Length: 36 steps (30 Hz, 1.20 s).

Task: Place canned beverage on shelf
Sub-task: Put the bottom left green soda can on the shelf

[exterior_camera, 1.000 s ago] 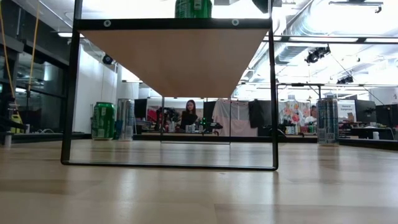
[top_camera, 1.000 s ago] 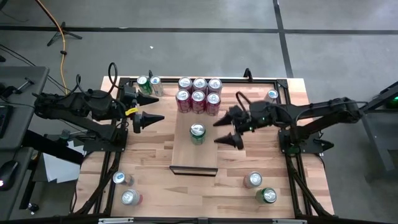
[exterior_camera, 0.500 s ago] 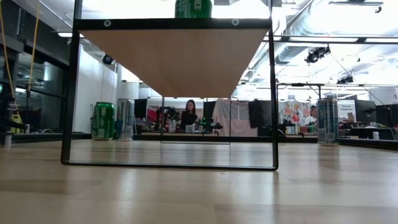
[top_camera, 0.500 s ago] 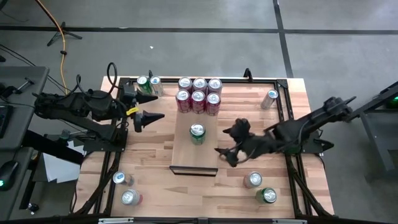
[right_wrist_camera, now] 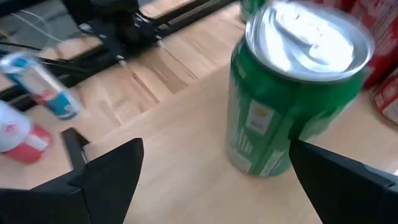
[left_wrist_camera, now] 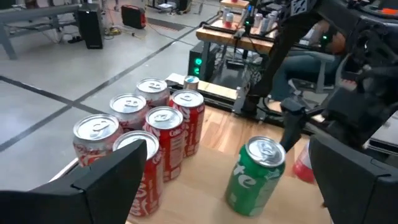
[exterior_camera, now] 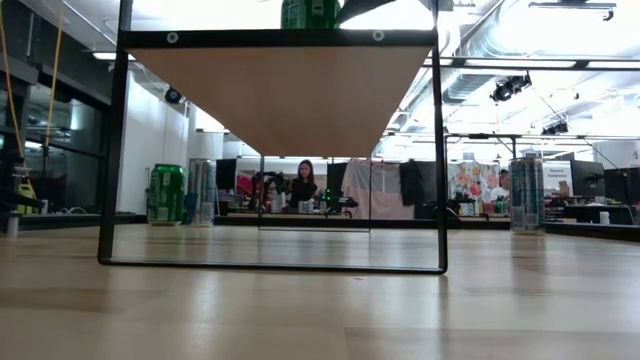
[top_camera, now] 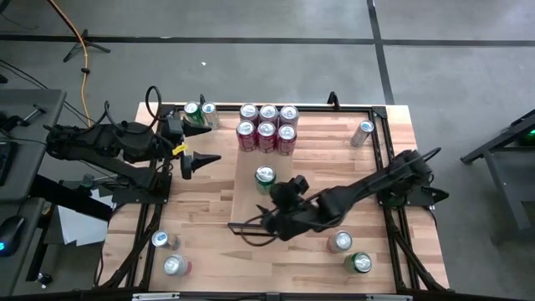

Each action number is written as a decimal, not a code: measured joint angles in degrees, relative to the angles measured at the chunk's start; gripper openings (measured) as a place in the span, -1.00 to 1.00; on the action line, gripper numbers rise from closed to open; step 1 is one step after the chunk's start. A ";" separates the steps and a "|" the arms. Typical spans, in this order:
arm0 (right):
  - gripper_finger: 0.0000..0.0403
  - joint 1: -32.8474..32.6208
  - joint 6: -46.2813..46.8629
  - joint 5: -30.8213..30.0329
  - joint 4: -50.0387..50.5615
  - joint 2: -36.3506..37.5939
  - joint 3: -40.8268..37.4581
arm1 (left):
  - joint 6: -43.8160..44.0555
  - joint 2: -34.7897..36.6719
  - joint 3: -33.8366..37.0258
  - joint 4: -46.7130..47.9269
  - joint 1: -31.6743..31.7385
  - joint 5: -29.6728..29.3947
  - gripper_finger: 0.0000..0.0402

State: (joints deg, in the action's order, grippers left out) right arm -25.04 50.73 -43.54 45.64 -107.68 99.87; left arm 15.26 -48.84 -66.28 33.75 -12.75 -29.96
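Two dark jointed arms with black tapered fingers (left_wrist_camera: pixel 112 177), the left arm (top_camera: pixel 109 144) bearing apparently a yellow tag.

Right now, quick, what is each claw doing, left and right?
Left claw: open, holding nothing, at the table's left edge.
Right claw: open, holding nothing, above the shelf, near the green can.

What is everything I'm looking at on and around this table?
Shelf: one, pale wood, table centre.
Green can: one, standing on the shelf.
Red cans: six, clustered on the shelf at its far end.
Far-left cans: two, one green, one silver.
Far-right can: one, silver and blue.
Near-left cans: two, silver tops.
Near-right cans: two, one green.
Person: one, in the room beyond.
Left gripper: open, waiting at left.
Right gripper: open, over the shelf's near end.
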 joint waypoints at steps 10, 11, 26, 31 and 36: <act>0.92 0.61 15.22 -9.73 15.15 -9.37 11.65 | 0.42 0.00 0.00 -0.13 0.00 2.41 0.89; 0.92 0.68 16.64 -10.23 14.98 -9.60 11.65 | 0.59 0.00 0.00 -0.13 0.00 2.41 0.89; 0.92 3.47 19.87 -11.41 14.45 -10.21 11.68 | 1.18 0.00 0.00 -0.19 0.00 2.41 0.89; 0.86 4.16 19.82 -11.48 14.46 -10.21 11.66 | 1.18 0.00 0.00 -0.17 0.02 2.39 0.89; 0.59 4.44 20.37 -11.46 14.46 -10.21 11.65 | 1.14 0.00 0.00 -0.17 0.02 2.39 0.89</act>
State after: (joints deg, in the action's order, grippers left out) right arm -20.60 71.10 -54.99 60.10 -117.89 111.53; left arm 16.41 -48.84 -66.28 33.58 -12.74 -27.57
